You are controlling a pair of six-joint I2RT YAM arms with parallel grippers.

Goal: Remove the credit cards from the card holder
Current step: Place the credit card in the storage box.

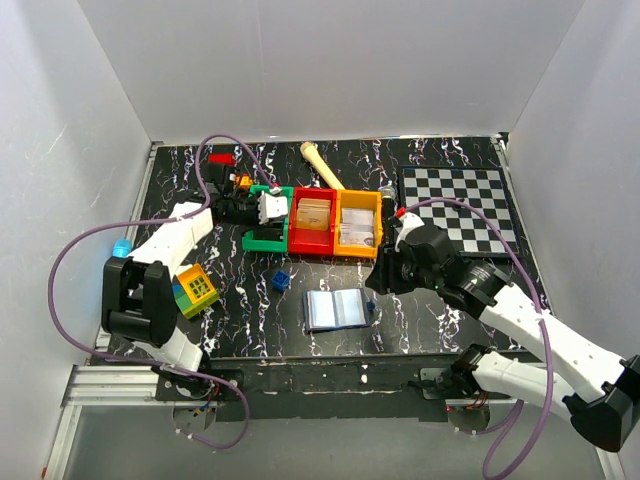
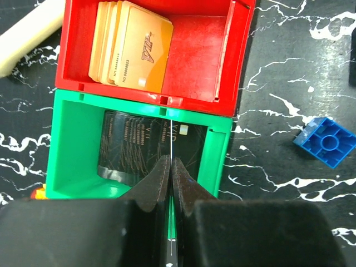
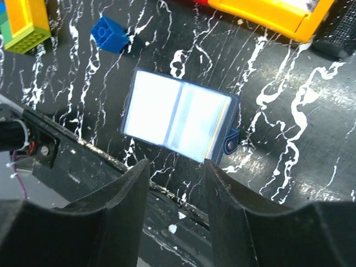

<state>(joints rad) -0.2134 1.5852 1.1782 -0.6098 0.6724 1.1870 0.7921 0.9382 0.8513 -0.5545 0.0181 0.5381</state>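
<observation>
The card holder (image 1: 337, 309) lies open and flat near the table's front edge, with its lighter inside facing up and its snap tab to the right; it also shows in the right wrist view (image 3: 178, 115). My right gripper (image 1: 386, 272) (image 3: 175, 167) is open and empty, in the air near the holder's back right corner. My left gripper (image 1: 266, 207) (image 2: 170, 167) is shut on a thin card (image 2: 172, 133) held edge-on over the green bin (image 2: 72, 144), which holds dark cards (image 2: 128, 144). The red bin (image 2: 75, 44) holds orange cards (image 2: 133, 50).
Green (image 1: 262, 241), red (image 1: 312, 247) and yellow (image 1: 357, 251) bins stand in a row at mid-table. A small blue block (image 1: 282, 280) lies in front of them. A multi-coloured block (image 1: 195, 290) is at the left, a chessboard (image 1: 458, 208) at the back right and a cream cylinder (image 1: 320, 165) behind the bins.
</observation>
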